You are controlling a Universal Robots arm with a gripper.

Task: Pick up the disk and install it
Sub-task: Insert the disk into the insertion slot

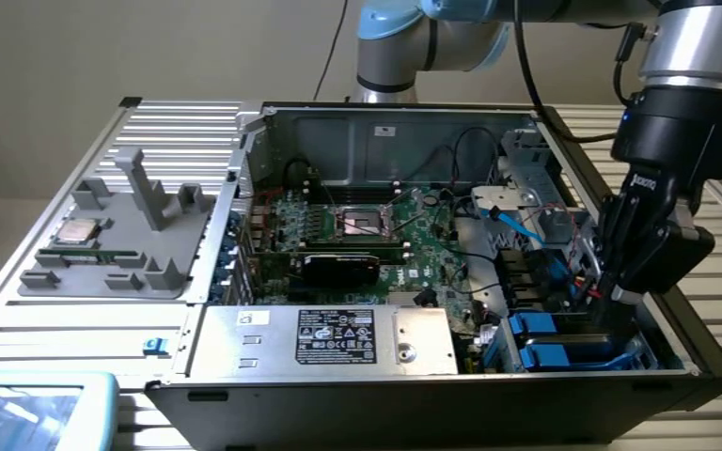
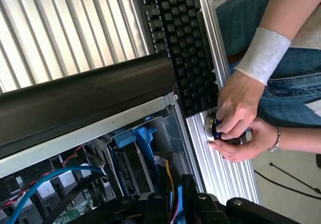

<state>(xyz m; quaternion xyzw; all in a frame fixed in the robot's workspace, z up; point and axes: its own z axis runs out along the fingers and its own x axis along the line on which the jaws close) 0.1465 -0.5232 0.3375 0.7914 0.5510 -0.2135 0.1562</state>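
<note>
The open computer case [image 1: 374, 395] lies on the ribbed table. My gripper [image 1: 620, 297] reaches down into the drive bay at the case's corner on the exterior view's right. Blue carrier rails [image 1: 543, 327] show in that bay just beside the gripper. In the wrist view the disk [image 2: 131, 156] stands edge-on in the bay with its blue rail [image 2: 139, 135] on top, close beyond my gripper [image 2: 175, 206]. I cannot make out whether anything is held.
A big grey box with a black label [image 1: 336, 338] fills the case's near side. Motherboard [image 1: 361, 230] and blue cables [image 1: 525, 225] lie inside. A grey fixture with a CPU chip [image 1: 82, 230] sits on the exterior view's left. A person's hands [image 2: 235, 121] grip a knob beside a keyboard [image 2: 183, 43].
</note>
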